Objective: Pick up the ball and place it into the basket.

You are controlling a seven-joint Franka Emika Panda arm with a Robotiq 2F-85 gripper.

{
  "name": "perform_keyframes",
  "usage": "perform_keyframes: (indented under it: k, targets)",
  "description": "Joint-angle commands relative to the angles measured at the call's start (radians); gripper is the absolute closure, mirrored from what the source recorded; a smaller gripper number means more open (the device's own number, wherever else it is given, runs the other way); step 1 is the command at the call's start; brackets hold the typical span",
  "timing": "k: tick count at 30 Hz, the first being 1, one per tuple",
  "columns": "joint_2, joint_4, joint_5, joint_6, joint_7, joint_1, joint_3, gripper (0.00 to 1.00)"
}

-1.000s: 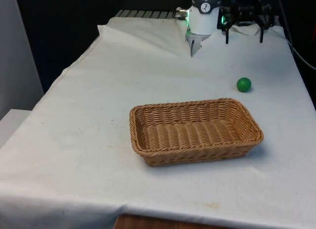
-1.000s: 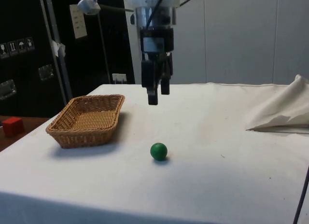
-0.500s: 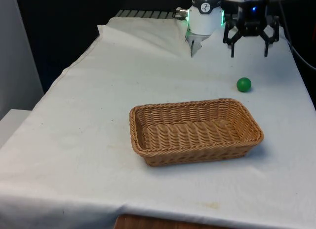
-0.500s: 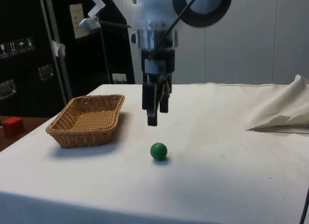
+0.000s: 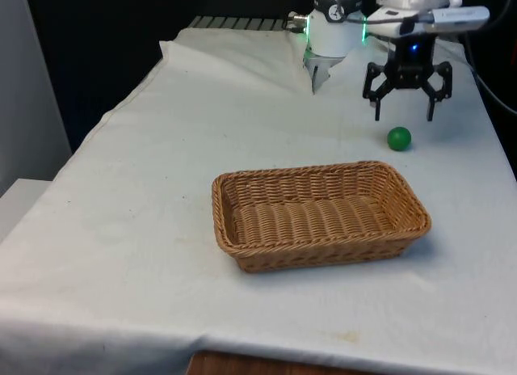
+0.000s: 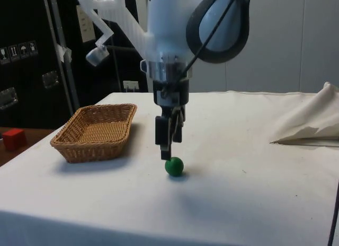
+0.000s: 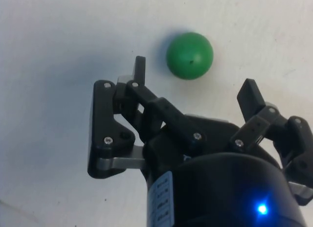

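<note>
Front view, nearest the camera: one rectangular basket of woven tan wicker (image 5: 320, 215) sits in the lower middle of the frame, its ribbed floor bare, on the smooth white cloth covering the table (image 5: 145, 189). Beyond it, in the upper right, lies one small, smooth, round green ball (image 5: 398, 138), apart from the basket and resting on the cloth. Just past and above the ball hangs the black two-finger gripper (image 5: 405, 112), its fingers spread wide and holding nothing. In the side view the gripper (image 6: 167, 153) is in mid-frame, just above the ball (image 6: 174, 166), with the basket (image 6: 97, 131) at the left. The wrist view shows the ball (image 7: 189, 55) just beyond the parted fingertips (image 7: 140, 69).
</note>
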Motion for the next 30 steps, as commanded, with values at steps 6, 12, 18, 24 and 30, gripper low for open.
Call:
perform_keyframes:
  k: [6,12,18,24,30]
  targets:
    - [0.042,0.007,0.022,0.034,-0.028,-0.008,0.017,0.0]
    - [0.079,0.011,0.024,0.066,-0.035,-0.012,0.023,0.0]
    - [0.108,0.019,0.0,0.076,-0.019,0.0,0.003,0.0]
    - [0.116,0.022,0.011,0.083,-0.026,-0.006,0.013,0.0]
    - [0.118,0.024,0.004,0.081,-0.02,-0.001,0.007,0.0]
